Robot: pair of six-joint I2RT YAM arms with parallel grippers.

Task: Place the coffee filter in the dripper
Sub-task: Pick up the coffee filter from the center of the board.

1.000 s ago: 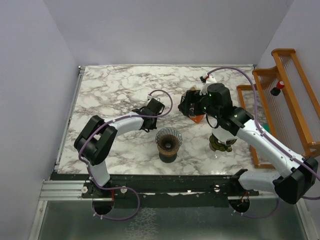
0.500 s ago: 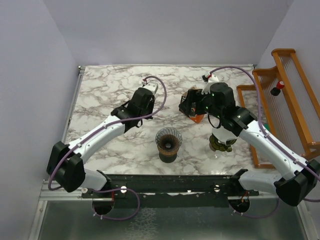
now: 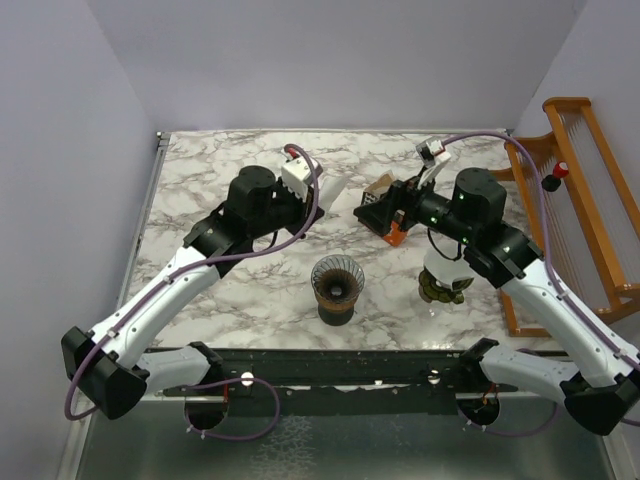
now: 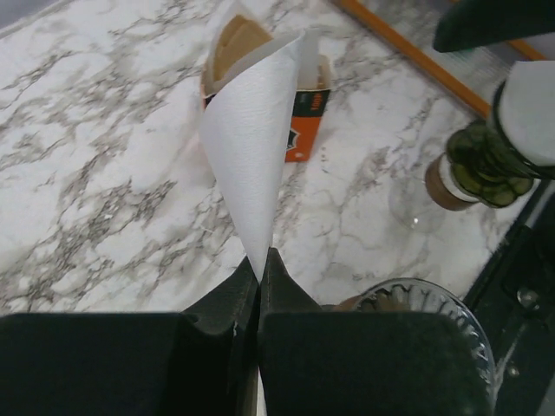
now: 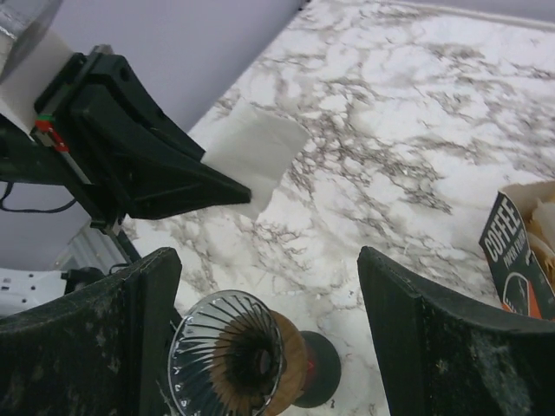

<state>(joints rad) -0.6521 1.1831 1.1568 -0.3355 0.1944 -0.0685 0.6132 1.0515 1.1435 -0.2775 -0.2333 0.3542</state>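
Grips the coffee filter (image 4: 251, 147) by its point with the left tool (image 4: 258, 264), jaws together on the paper. Holds it aloft over the marble bench (image 3: 200, 180), left of the COFFEE carton (image 3: 392, 215), beyond the dripper (image 3: 336, 280). Shows the right tool (image 5: 269, 256) spread wide, empty, by the carton.

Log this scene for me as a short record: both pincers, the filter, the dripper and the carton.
left pincer: shut on the filter's tip, above the table
right pincer: open, holding nothing
filter: white paper cone, mouth pointing away from left pincer, not in dripper
dripper: upright on table, no filter inside
carton: on table, top open
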